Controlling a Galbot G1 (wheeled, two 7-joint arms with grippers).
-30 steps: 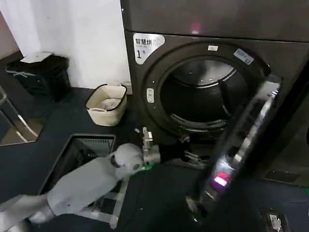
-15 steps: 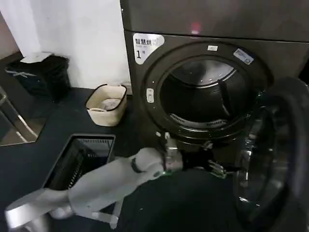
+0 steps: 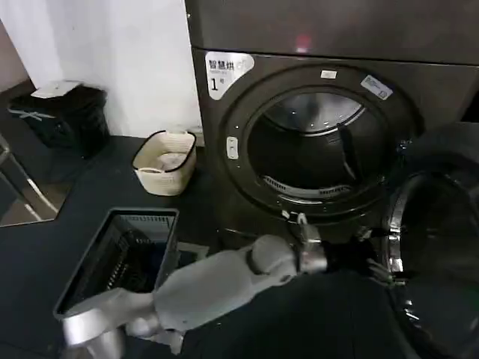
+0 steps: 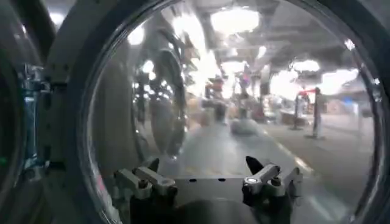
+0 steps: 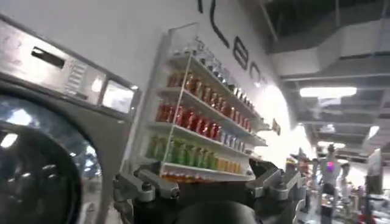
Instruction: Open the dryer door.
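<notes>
Your left gripper [image 3: 378,263] — fingers spread, pinching nothing — has followed the dryer door [image 3: 438,247] rightward; it now hangs swung wide beside the dryer [image 3: 224,161] — opening essentially done.

dark grey dryer [image 3: 224,134] with the "1" sticker has its drum wide open, chrome-ringed dryer door [image 3: 438,247] swung out to its right side

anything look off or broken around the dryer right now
Nothing stands out. The dryer door is swung wide open to the right of the dryer, with the left gripper open at its inner face. The laundry basket sits upright on the floor.
</notes>
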